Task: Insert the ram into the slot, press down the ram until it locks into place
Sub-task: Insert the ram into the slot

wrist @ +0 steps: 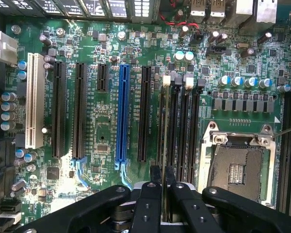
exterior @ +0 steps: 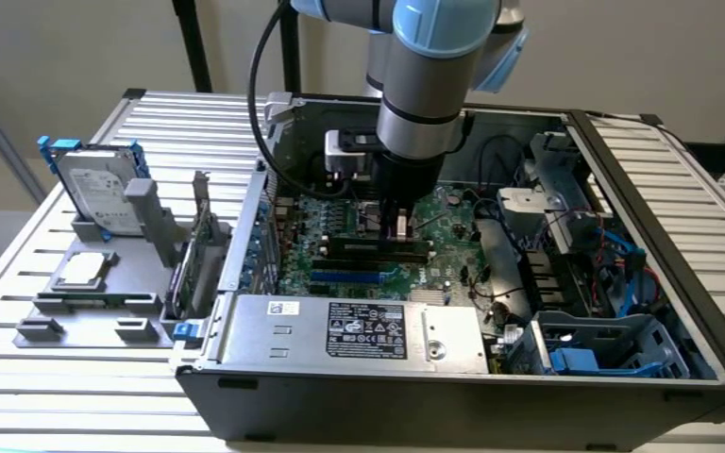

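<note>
My gripper [wrist: 162, 187] reaches down into the open computer case [exterior: 665, 217], just above the black memory slots. Its two black fingers [wrist: 154, 199] stand close together, shut on the ram [wrist: 163, 141], a thin green stick seen edge-on. The ram stands upright along the outermost black slot [wrist: 166, 88], the one nearest the blue slot [wrist: 122, 116]; how deep it sits I cannot tell. Three alike black slots [wrist: 183, 131] lie bare beside it. In the exterior view the gripper [exterior: 398, 231] hangs over the ram [exterior: 365, 248] at the middle of the motherboard [exterior: 337, 212].
The square silver CPU socket [wrist: 237, 167] lies close beside the memory slots. Black expansion slots [wrist: 79, 107] and a white one [wrist: 35, 104] run parallel. A silver power supply [exterior: 350, 326] and a blue drive cage [exterior: 589, 354] fill the case front. A hard drive [exterior: 95, 189] stands outside.
</note>
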{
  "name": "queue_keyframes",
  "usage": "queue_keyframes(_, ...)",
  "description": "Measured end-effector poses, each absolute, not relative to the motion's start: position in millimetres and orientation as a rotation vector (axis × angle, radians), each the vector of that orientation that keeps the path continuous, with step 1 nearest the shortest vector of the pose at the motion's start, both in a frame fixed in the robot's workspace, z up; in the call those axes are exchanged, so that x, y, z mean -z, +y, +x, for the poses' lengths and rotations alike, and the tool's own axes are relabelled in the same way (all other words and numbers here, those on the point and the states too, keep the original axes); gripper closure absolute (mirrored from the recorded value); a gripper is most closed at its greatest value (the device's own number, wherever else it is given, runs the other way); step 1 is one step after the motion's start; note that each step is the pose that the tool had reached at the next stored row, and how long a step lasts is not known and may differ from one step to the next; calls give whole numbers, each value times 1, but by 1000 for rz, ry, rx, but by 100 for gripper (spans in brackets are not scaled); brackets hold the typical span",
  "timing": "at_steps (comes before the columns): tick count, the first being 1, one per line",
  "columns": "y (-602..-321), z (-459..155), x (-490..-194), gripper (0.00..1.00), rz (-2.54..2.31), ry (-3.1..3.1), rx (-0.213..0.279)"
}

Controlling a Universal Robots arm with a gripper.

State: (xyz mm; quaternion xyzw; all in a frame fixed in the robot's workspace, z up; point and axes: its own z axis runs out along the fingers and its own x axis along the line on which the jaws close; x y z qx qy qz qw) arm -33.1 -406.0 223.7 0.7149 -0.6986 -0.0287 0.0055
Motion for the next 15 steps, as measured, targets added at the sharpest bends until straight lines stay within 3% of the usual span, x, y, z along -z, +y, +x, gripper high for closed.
queue_keyframes(15, -403, -33, -220, 86, 2237, -2186, 87)
